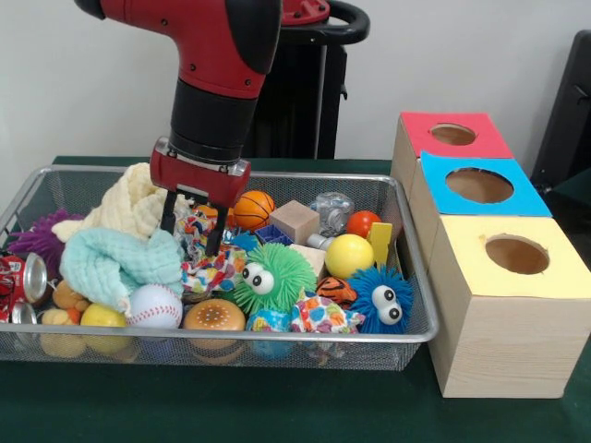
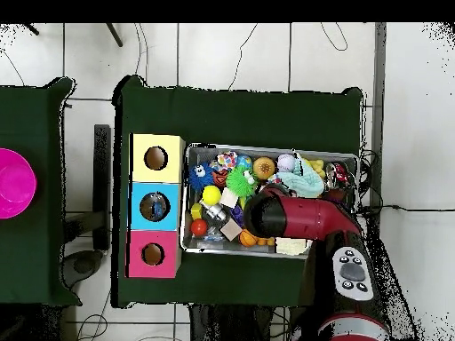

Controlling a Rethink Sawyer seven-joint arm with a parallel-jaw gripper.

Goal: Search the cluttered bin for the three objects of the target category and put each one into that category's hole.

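Observation:
The wire mesh bin (image 1: pixel 277 338) holds several toys, balls and cloths; it also shows in the overhead view (image 2: pixel 188 245). My gripper (image 1: pixel 192 225) is open and reaches down into the bin's left middle. Its fingers (image 1: pixel 169 211) straddle the top of a multicoloured patterned cloth (image 1: pixel 211 270), beside a mint cloth (image 1: pixel 115 263) and in front of a cream cloth (image 1: pixel 129 205). The red-topped box's hole (image 1: pixel 452 134) is at the far right, empty; it also shows in the overhead view (image 2: pixel 153 255). In the overhead view the arm (image 2: pixel 293 218) hides the gripper.
Blue-topped (image 1: pixel 478 185) and yellow-topped (image 1: pixel 516 254) boxes stand in front of the red one. The bin holds a green fuzzy ball (image 1: pixel 270 277), blue fuzzy ball (image 1: pixel 380 297), yellow ball (image 1: pixel 348 256), basketball (image 1: pixel 252 209), wooden cube (image 1: pixel 295 221), baseball (image 1: pixel 154 306), burger toy (image 1: pixel 214 317), red can (image 1: pixel 11 277).

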